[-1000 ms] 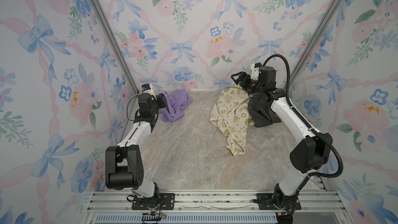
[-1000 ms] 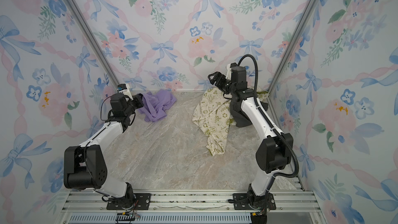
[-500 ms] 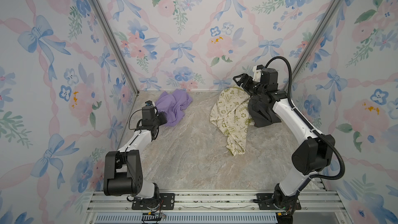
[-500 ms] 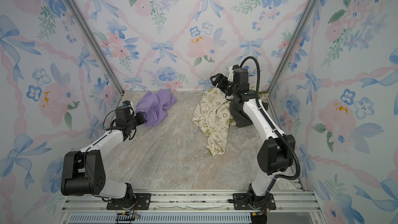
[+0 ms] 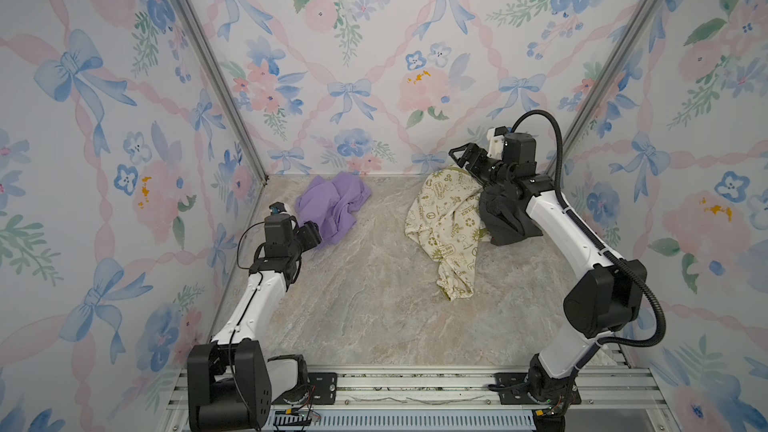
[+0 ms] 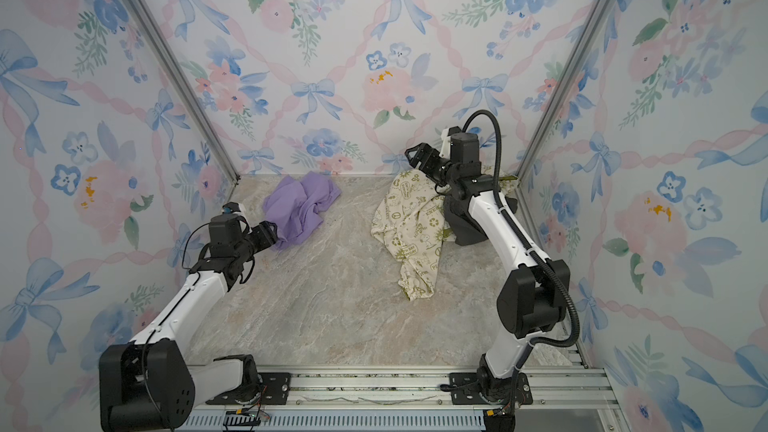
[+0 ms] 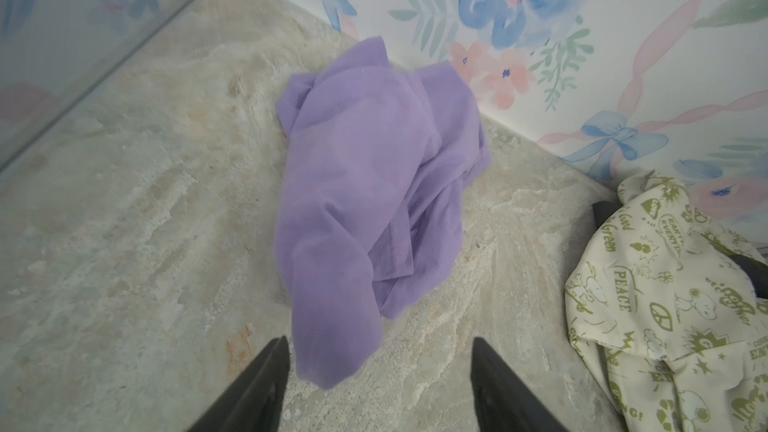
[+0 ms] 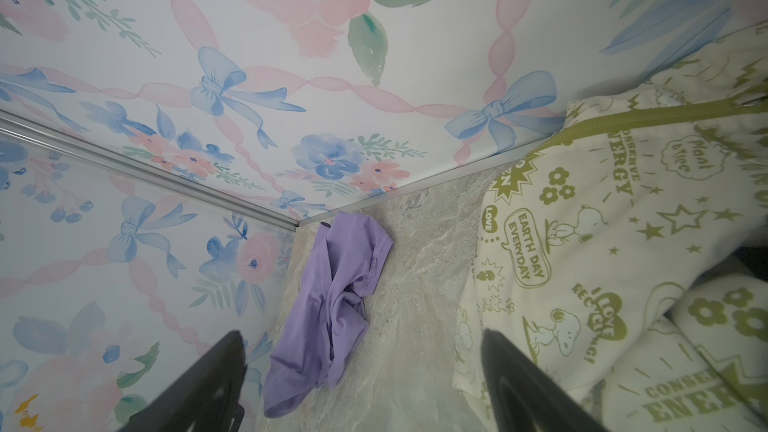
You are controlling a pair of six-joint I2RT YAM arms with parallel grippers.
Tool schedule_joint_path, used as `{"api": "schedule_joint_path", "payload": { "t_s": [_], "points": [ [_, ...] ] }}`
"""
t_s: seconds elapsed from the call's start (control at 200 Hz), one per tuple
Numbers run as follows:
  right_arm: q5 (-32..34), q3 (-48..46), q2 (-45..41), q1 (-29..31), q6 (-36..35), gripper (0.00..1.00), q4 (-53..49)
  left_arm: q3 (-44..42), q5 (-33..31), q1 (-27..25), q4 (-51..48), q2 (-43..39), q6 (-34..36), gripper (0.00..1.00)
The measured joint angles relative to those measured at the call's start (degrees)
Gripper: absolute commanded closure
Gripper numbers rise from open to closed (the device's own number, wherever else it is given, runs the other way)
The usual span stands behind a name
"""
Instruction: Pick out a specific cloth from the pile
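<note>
**Lavender cloth lies by itself near the far left corner**

The lavender cloth is crumpled on the marbled surface close to the far left corner. Its upper end is almost against the back wall, and one tail trails toward the left edge. From where the left wrist camera looks, that tail reaches in between the dark fingers of the left gripper. The jaws stand wide apart, with the fabric close to one finger and nothing pinched. In both top views the left gripper sits low at the cloth's near end.

Well apart, toward the far right corner, is the pile. A cream cloth with olive-green prints stretches toward the middle of the surface. A dark cloth is bunched against it on the side nearer the right edge. The right gripper hangs above the cream cloth's far end, jaws spread wide and holding nothing. Its wrist view shows bare surface and the distant lavender cloth between the fingers.
</note>
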Motion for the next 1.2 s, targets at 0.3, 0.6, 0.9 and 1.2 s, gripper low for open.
{"api": "schedule_joint_path", "payload": {
  "t_s": [0.3,0.6,0.9,1.2],
  "points": [
    [0.0,-1.2,-1.0,-0.4,-1.0,0.08,0.0,7.9,-6.4,0.2,3.4,-5.1,2.2,0.13],
    [0.0,-3.6,-4.0,-0.8,-1.7,0.06,0.0,9.3,0.4,0.2,8.7,4.0,-0.1,0.11],
    [0.0,-4.5,-6.1,-2.5,-2.6,0.04,-0.3,9.9,7.4,-1.0,13.4,18.4,-5.3,0.10],
    [0.0,-4.9,-6.6,-3.4,-3.0,0.04,-0.9,5.9,9.4,-1.1,17.7,27.2,-8.6,0.10]
  ]
}}
